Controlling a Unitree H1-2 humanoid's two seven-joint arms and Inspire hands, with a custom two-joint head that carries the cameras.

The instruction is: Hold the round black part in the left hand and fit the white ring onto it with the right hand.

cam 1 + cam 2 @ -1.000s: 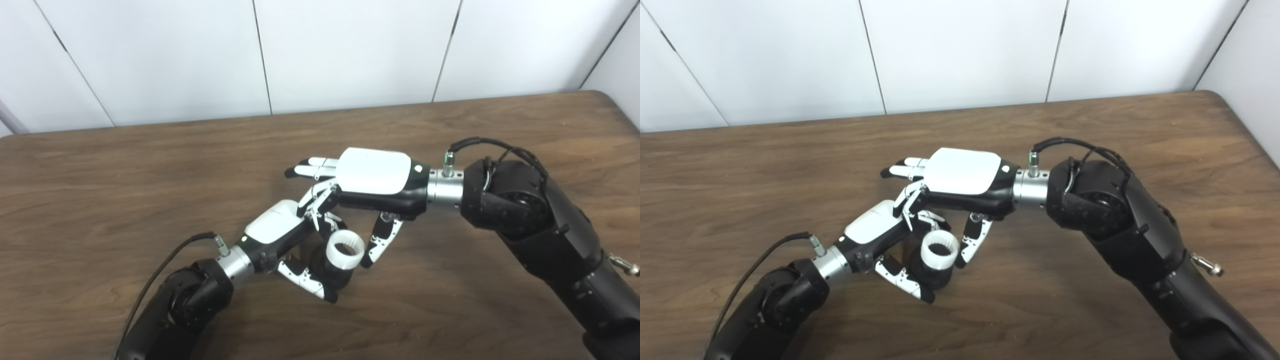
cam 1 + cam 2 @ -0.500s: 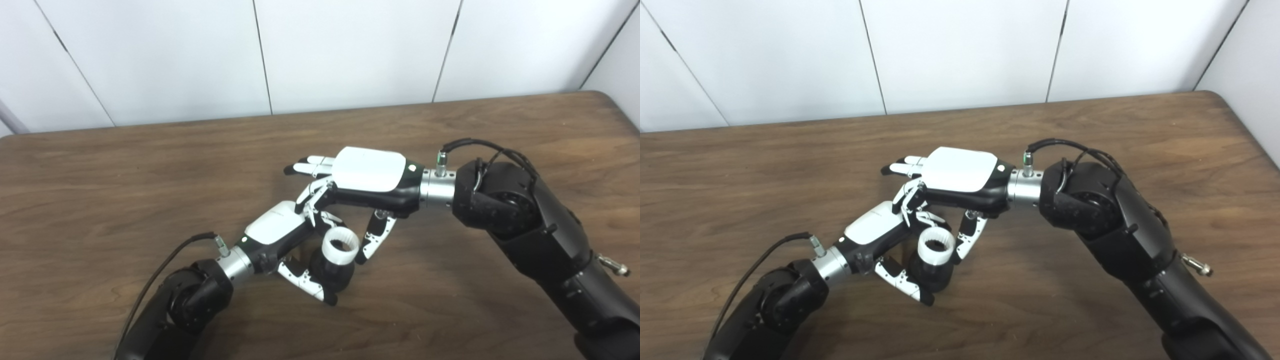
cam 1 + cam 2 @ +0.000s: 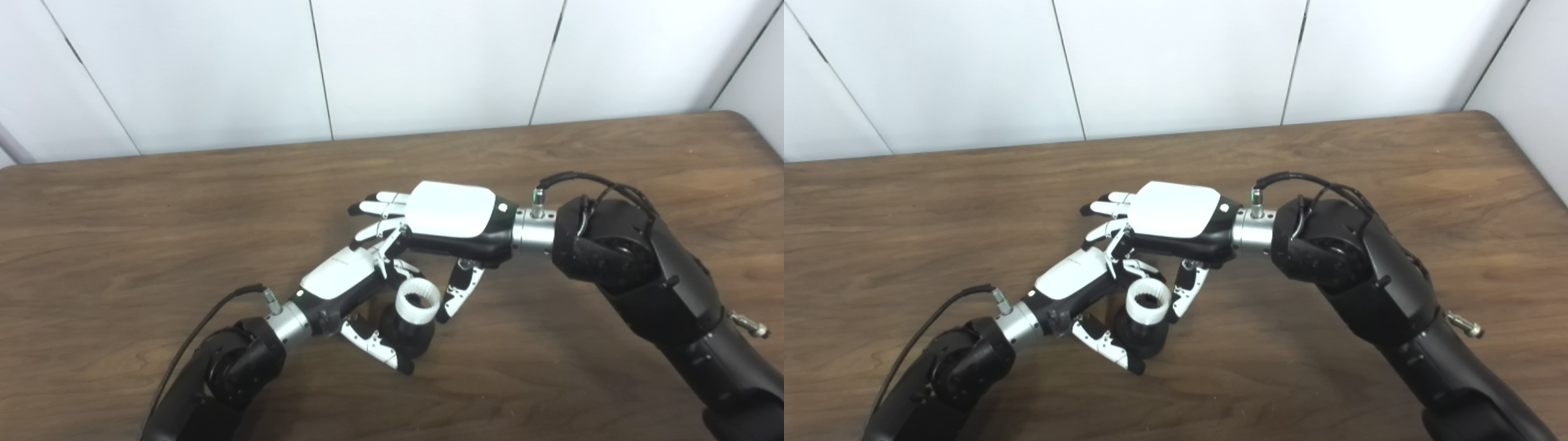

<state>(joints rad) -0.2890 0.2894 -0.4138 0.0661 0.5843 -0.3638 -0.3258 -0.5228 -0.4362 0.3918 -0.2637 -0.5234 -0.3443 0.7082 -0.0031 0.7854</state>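
Wood grain of a brown table (image 3: 153, 202) fills most of the frame, with white wall panels (image 3: 429, 61) along the top. Just below centre, the round black part (image 3: 405, 334) is gripped by the left hand (image 3: 343, 282), whose arm enters from the lower left corner; its fingers are curled around the part and its thumb is pressed along the underside. The white ring (image 3: 418, 300) is seated on the upper end of the black part, its toothed opening turned upward and toward the camera.

The right hand (image 3: 450, 214) is held just above and to the right of the ring, palm down, with its arm entering from the lower right corner. Its outer fingers (image 3: 373, 208) are stretched out toward the left of the frame and the nearest one is bent down toward the ring. Its thumb (image 3: 456, 297) is hung downward just beside the ring's right edge; whether contact is made cannot be told. A black cable (image 3: 202, 318) is looped off the left wrist.
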